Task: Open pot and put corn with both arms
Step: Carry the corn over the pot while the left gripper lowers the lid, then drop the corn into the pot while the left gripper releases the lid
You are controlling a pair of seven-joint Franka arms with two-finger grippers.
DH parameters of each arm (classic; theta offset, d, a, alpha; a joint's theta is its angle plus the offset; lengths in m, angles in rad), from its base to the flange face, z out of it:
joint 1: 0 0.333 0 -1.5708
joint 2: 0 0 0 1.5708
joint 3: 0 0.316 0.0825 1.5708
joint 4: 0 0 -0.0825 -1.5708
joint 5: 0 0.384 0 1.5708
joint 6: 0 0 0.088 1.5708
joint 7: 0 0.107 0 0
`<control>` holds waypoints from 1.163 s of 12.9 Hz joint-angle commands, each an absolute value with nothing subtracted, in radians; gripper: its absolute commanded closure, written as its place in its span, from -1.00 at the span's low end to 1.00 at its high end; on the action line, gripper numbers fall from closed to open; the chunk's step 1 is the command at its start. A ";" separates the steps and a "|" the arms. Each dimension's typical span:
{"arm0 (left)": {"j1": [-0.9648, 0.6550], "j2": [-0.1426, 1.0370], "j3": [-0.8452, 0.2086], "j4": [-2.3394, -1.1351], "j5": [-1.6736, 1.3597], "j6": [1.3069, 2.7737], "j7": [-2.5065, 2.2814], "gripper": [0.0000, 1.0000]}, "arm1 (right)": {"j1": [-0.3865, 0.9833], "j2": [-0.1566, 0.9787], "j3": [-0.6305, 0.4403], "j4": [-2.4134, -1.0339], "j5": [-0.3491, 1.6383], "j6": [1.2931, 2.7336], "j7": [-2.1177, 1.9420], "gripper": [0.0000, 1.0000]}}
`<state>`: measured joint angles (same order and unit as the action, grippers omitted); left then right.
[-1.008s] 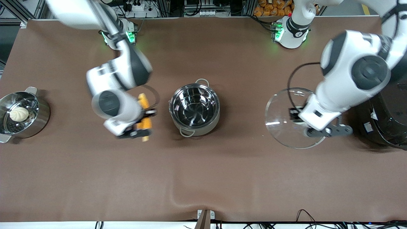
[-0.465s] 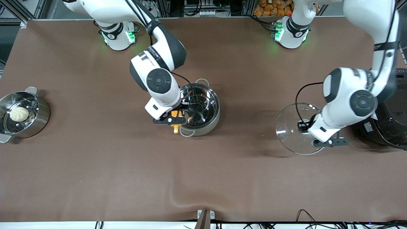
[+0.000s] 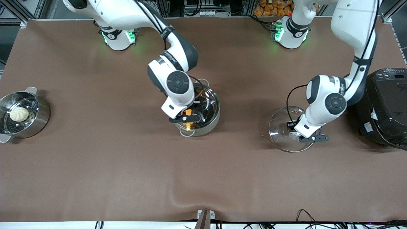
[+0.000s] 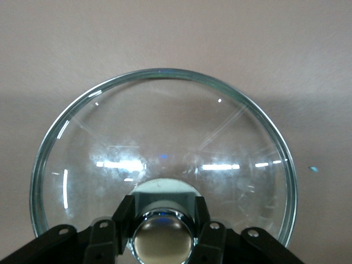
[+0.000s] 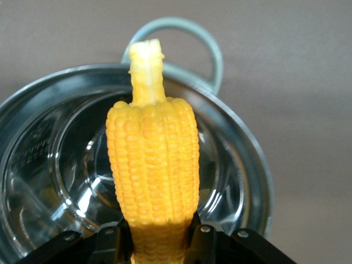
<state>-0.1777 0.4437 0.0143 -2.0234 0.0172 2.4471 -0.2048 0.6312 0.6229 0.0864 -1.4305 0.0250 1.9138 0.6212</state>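
Observation:
The steel pot [image 3: 208, 109] stands open at mid-table, with no lid on it. My right gripper [image 3: 187, 118] is shut on the yellow corn [image 3: 187, 113] and holds it over the pot's rim on the side nearest the front camera. In the right wrist view the corn [image 5: 152, 170] hangs over the pot's shiny inside [image 5: 60, 181], pale stem tip pointing at a loop handle [image 5: 212, 55]. My left gripper [image 3: 303, 135] is shut on the knob [image 4: 162, 236] of the glass lid [image 3: 283, 130], low over the cloth toward the left arm's end.
A steel steamer pot [image 3: 39, 119] with a white bun [image 3: 19, 113] sits at the right arm's end. A large black electric cooker [image 3: 386, 108] stands beside the lid at the left arm's end. A brown cloth [image 3: 203, 178] covers the table.
My right gripper carried the corn from beside the pot to over its rim. My left gripper lowered the lid toward the cloth, shifting it slightly toward the pot.

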 commanded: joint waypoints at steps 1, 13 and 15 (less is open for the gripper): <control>-0.170 0.434 0.003 -2.034 0.003 2.465 -0.181 1.00 | 0.666 0.635 0.075 -1.402 0.029 1.905 0.635 1.00; -0.153 0.359 0.015 -1.636 0.015 1.908 -0.190 -1.00 | 0.680 0.641 0.071 -1.402 0.014 1.933 0.679 -1.00; -0.150 0.335 0.024 -1.513 0.017 1.794 -0.189 -1.00 | 0.672 0.637 0.071 -1.402 0.020 1.927 0.690 -1.00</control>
<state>-0.1609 0.3490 0.0204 -1.6206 0.0173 1.9017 -0.2036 0.6700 0.6338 0.0775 -1.4220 0.0191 1.9385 0.6625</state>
